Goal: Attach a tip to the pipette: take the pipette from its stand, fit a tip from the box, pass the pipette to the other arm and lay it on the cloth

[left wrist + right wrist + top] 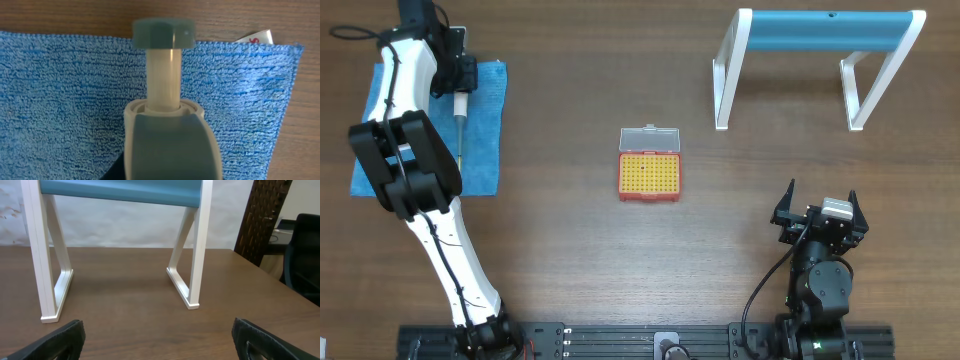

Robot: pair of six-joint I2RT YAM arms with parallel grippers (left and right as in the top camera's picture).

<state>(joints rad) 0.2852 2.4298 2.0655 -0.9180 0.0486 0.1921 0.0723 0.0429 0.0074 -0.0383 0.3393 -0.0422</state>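
lab-style bench setup, housed in office-like room. lab use shown by pipette [461,115], tip box [649,177], blue-and-white stand [820,30] and cloth [485,110], laid out on wood-grain table [570,260]. office side suggested by dark chair [305,255], plain wall [125,230] and slatted panel [257,215] seen behind table.

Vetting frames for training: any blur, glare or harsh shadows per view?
Top view: even light, no harsh shadows. Left wrist view: pipette close and soft, small glint on its plunger cap, cloth weave sharp. Right wrist view: right tool soft at the edge, stand sharp, faint shadow under it.
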